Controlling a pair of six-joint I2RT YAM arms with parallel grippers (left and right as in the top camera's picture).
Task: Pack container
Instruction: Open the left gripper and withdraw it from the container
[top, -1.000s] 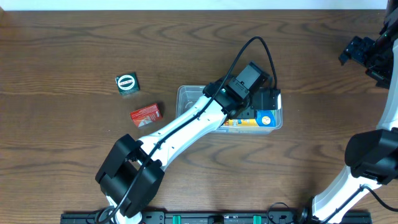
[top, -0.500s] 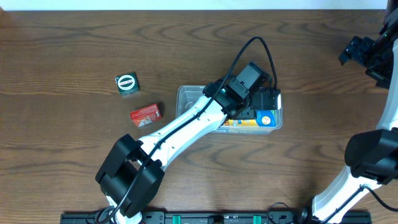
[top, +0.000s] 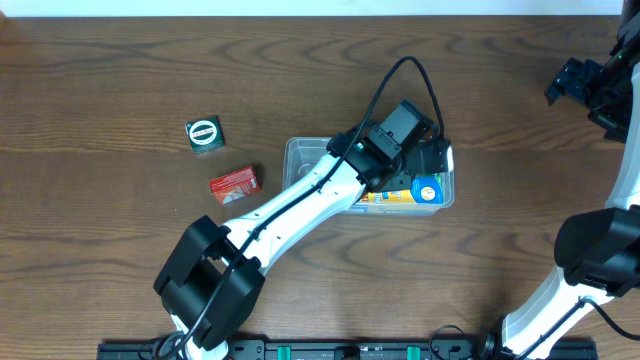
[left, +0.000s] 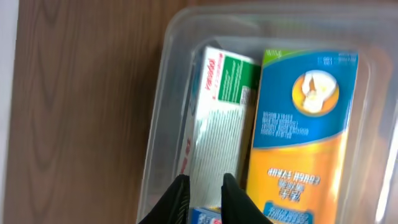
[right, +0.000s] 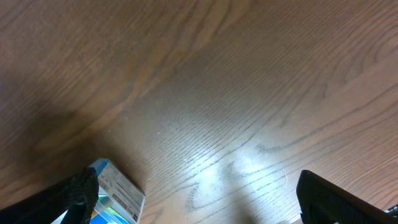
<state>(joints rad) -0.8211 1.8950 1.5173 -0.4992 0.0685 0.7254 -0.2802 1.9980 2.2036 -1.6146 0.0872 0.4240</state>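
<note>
The container (top: 298, 153), a clear plastic tub, sits mid-table under my left arm. The left wrist view shows its rim (left: 157, 134), with an orange-and-blue box (left: 305, 124) and a white-and-green box (left: 217, 118) lying flat inside. A bit of a blue box shows under the fingers. My left gripper (left: 206, 182) hangs over the tub's right end (top: 428, 165). Its jaws are drawn close, with only a narrow gap and nothing between the tips. Far to the right, my right gripper (top: 588, 88) stands wide open over bare wood (right: 208, 199).
Left of the tub lie a dark green box with a round white label (top: 204, 134) and a red box (top: 234, 182). A small pale blue-and-white box (right: 117, 194) lies by my right gripper's left finger. The table's back edge runs along the top.
My left gripper's jaws have closed from wide apart to nearly together above the tub. The right arm and the loose boxes have not moved.
</note>
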